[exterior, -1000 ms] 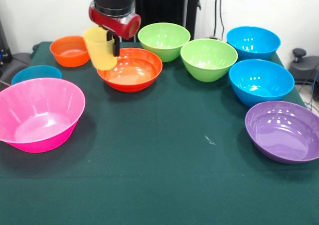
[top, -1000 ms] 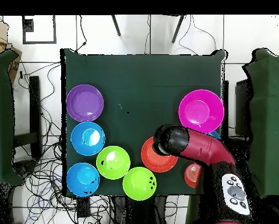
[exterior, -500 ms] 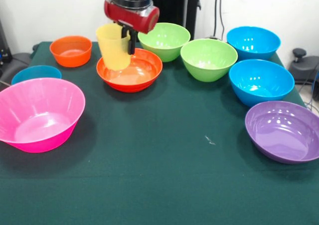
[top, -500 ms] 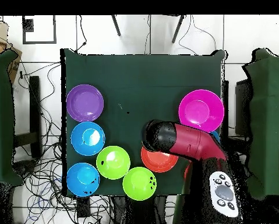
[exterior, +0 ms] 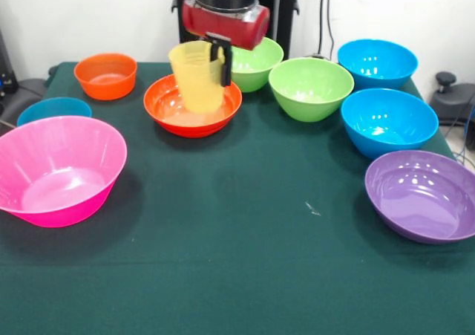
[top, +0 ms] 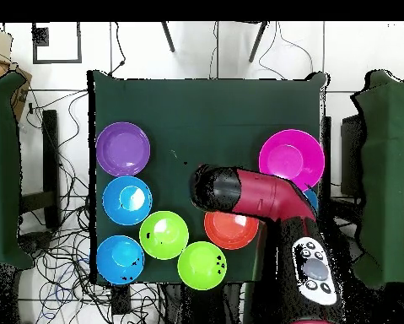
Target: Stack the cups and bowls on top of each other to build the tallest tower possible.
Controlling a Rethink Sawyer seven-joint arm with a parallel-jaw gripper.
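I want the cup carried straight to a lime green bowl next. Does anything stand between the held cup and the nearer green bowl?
Nothing visible does. The gripper holds the cup lifted in front of the large orange bowl, and the nearer green bowl sits right beside it.

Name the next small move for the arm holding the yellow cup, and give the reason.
Probably keep carrying the cup toward a chosen base bowl. The gripper holds it upright in front of the large orange bowl, and no bowls are stacked yet, so a tower base is needed.
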